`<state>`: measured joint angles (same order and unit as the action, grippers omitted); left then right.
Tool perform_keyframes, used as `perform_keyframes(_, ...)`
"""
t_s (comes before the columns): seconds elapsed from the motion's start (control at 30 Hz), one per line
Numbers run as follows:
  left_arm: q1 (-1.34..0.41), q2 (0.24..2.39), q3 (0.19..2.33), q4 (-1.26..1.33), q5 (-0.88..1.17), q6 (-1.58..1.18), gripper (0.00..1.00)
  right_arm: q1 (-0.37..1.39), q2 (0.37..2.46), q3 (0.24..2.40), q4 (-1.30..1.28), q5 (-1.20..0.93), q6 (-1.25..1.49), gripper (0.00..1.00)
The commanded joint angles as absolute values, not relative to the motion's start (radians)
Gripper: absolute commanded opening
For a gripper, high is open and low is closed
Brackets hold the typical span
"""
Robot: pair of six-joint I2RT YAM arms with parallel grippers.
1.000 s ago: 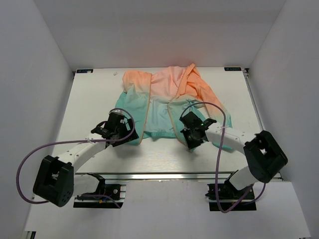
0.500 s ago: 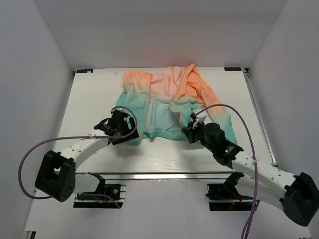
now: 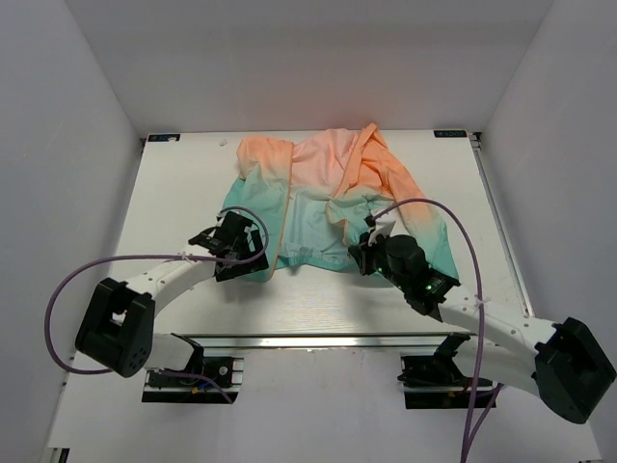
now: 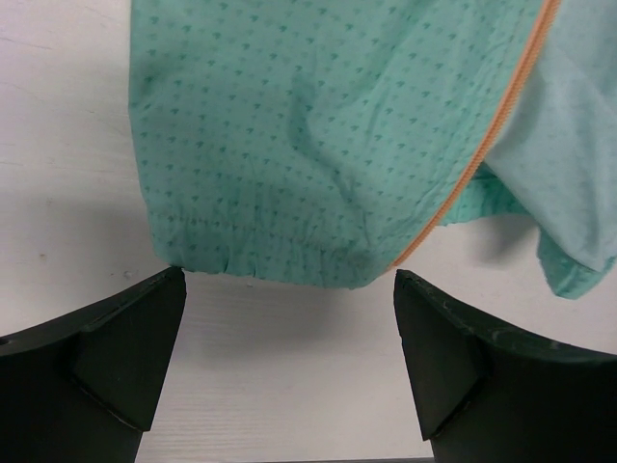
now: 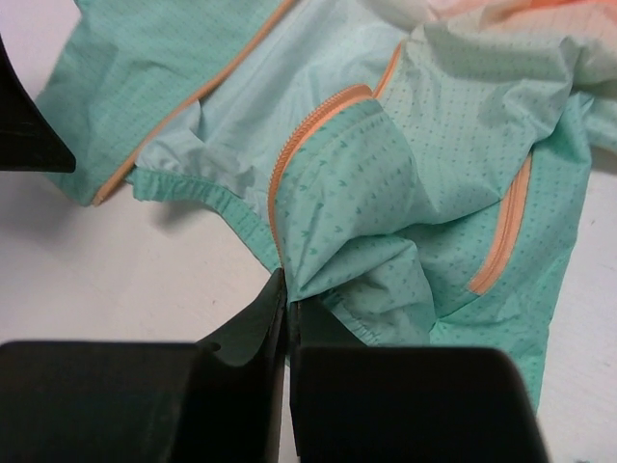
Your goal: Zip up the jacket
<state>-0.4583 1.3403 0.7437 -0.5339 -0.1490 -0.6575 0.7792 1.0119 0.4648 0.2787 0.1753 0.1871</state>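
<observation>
The jacket (image 3: 323,188) lies open on the table, peach-orange at the top and teal at the hem. My right gripper (image 3: 360,254) is shut on the bottom corner of the right front panel (image 5: 366,193), just beside the orange zipper (image 5: 285,159); its fingers (image 5: 260,328) pinch the teal hem, and the gripper (image 5: 288,294) holds that fold lifted well off the table. My left gripper (image 3: 239,258) stands open just short of the left front panel's elastic hem (image 4: 260,265), which lies between the gripper's (image 4: 287,289) wide-apart fingertips. That panel's zipper edge (image 4: 482,164) runs up to the right.
White walls enclose the table (image 3: 193,174) on three sides. A metal rail (image 3: 318,342) runs along the near edge by the arm bases. Purple cables (image 3: 424,207) loop off both arms. An orange pocket zipper (image 5: 506,236) shows on the right panel.
The right arm has swung round so its elbow trails toward the near right, while its gripper stays shut on the hem. The left gripper has crept slightly closer to the left hem.
</observation>
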Motion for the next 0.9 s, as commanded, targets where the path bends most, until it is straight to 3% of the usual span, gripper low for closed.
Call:
perform_keyframes(0.0, -0.483, 1.373, 0.773, -0.520, -0.163, -0.621, 0.98, 0.781, 1.063, 0.531, 0.250, 0.190, 0.224, 0.00)
perform_keyframes(0.2, -0.623, 1.440, 0.847, -0.526, -0.270, -0.568, 0.97, 0.779, 1.129, 0.552, 0.219, 0.195, 0.233, 0.00)
perform_keyframes(0.37, -0.630, 1.482, 0.851, -0.538, -0.278, -0.560, 0.89, 0.779, 1.140, 0.560, 0.207, 0.198, 0.233, 0.00)
perform_keyframes(0.53, -0.650, 1.479, 0.931, -0.644, -0.288, -0.569, 0.89, 0.779, 1.138, 0.563, 0.186, 0.210, 0.218, 0.00)
perform_keyframes(0.57, -0.679, 1.461, 0.945, -0.682, -0.294, -0.569, 0.90, 0.779, 1.138, 0.563, 0.183, 0.215, 0.215, 0.00)
perform_keyframes(0.6, -0.696, 1.442, 0.959, -0.701, -0.304, -0.580, 0.98, 0.778, 1.137, 0.564, 0.180, 0.224, 0.212, 0.00)
perform_keyframes(0.87, -0.713, 1.399, 0.991, -0.692, -0.308, -0.529, 0.98, 0.772, 1.134, 0.565, 0.173, 0.227, 0.207, 0.00)
